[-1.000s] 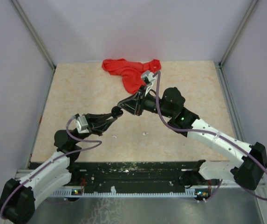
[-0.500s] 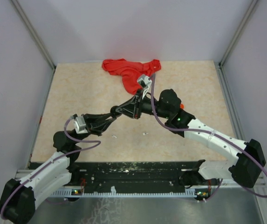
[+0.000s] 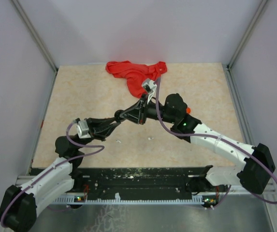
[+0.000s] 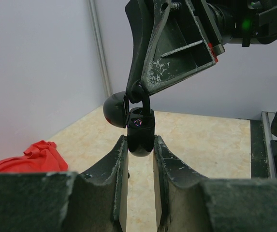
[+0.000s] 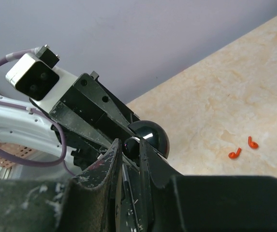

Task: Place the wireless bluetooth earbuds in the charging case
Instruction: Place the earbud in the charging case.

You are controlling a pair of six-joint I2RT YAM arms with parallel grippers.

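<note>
A black charging case (image 4: 141,137) is held above the table with my left gripper (image 4: 140,143) shut on its lower half. Its domed lid (image 4: 114,110) hangs open to the left. My right gripper (image 5: 131,145) reaches level to the case from the right, shut on a small black earbud (image 5: 132,147) at the case's mouth, with the glossy lid (image 5: 153,135) just behind it. In the top view the left gripper (image 3: 118,118) and the right gripper (image 3: 124,114) meet tip to tip over the middle of the table.
A crumpled red cloth (image 3: 133,75) lies at the back centre. Two red earbuds (image 5: 233,154) lie on the beige table beyond the grippers. Two small white bits (image 3: 119,141) lie near the front edge. A small orange-red thing (image 3: 188,110) peeks out beside the right arm.
The right arm has moved down a little, with its fingertips at the case in the left gripper. The left arm has hardly moved.
</note>
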